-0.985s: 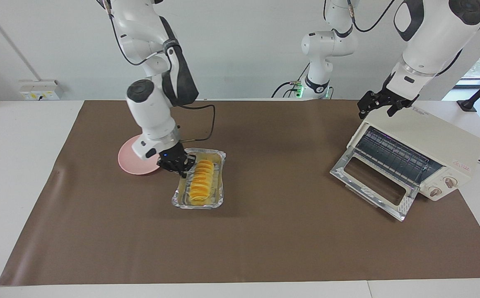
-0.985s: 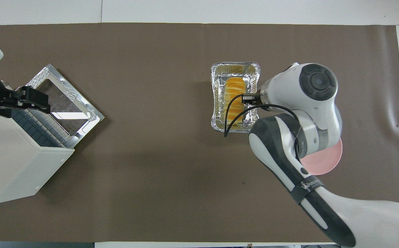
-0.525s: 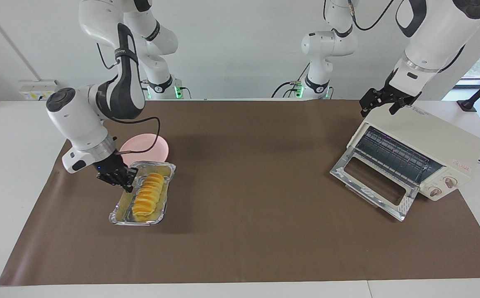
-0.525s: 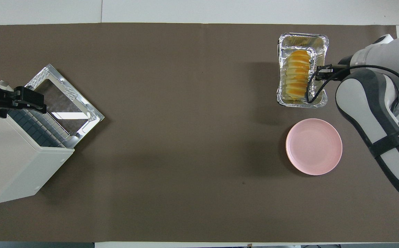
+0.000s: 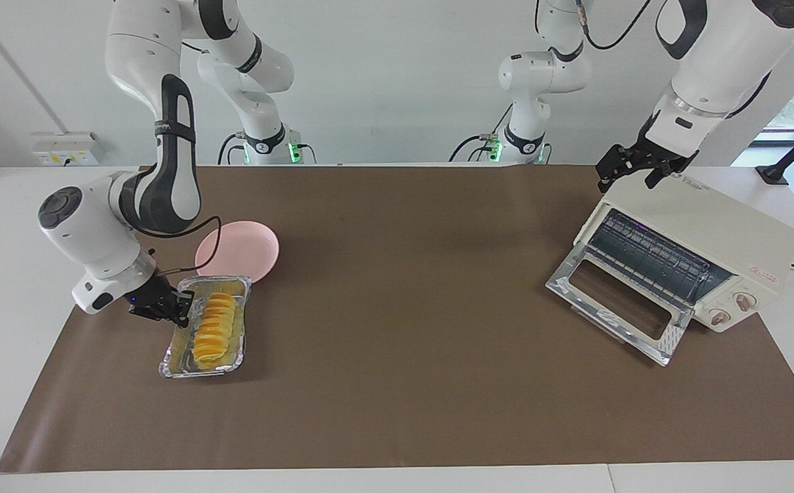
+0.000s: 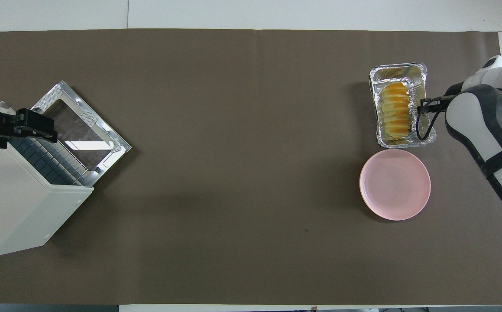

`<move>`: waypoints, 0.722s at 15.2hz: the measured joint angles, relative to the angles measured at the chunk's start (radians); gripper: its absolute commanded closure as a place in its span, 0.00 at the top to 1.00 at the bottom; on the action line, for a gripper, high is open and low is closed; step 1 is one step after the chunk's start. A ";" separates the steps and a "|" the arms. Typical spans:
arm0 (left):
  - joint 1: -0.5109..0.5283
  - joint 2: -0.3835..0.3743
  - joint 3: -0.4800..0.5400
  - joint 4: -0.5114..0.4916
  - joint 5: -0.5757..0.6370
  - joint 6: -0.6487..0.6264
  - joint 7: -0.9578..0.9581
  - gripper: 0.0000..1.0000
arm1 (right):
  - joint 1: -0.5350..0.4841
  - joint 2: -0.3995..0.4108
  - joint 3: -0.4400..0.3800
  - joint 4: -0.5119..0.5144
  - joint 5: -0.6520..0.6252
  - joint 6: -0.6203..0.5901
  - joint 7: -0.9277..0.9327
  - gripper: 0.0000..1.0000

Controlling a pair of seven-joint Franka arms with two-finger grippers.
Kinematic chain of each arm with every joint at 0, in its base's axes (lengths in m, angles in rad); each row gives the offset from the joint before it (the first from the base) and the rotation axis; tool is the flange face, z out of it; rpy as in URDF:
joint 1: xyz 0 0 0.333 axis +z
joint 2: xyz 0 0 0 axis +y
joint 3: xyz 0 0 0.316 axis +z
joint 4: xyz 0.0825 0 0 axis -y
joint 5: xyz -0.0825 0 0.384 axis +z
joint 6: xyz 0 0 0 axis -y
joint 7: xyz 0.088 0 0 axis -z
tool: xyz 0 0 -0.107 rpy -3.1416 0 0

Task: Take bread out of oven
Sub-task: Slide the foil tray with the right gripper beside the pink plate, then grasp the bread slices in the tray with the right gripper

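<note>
The bread, a ridged golden loaf, lies in a crinkled foil tray low at the brown mat, toward the right arm's end of the table. My right gripper is shut on the tray's long rim beside the loaf. The cream-white oven stands at the left arm's end, its glass door folded down, the wire rack bare. My left gripper is open over the oven's top front edge.
A pink plate lies on the mat next to the foil tray, nearer to the robots than it. The brown mat covers most of the white table.
My right arm has carried the foil tray with the bread across the mat toward its own end of the table, uncovering the pink plate. The left gripper has stayed at the oven's top.
</note>
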 measured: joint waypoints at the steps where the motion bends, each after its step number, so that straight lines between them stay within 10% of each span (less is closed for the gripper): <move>1: 0.000 0.000 0.000 0.000 0.000 0.000 0.000 1.00 | 0.005 0.003 0.000 -0.002 0.000 -0.005 0.000 0.00; 8: 0.000 0.000 0.000 0.000 0.000 0.000 0.000 1.00 | 0.007 0.010 0.000 -0.014 0.000 -0.011 0.000 0.10; 9: 0.000 0.000 0.000 0.000 0.000 0.000 0.000 1.00 | 0.007 0.010 0.000 -0.017 0.000 -0.011 0.000 0.59; 11: 0.000 0.000 0.000 0.000 0.000 0.000 0.000 1.00 | 0.007 0.010 0.000 -0.021 0.000 -0.012 0.000 0.98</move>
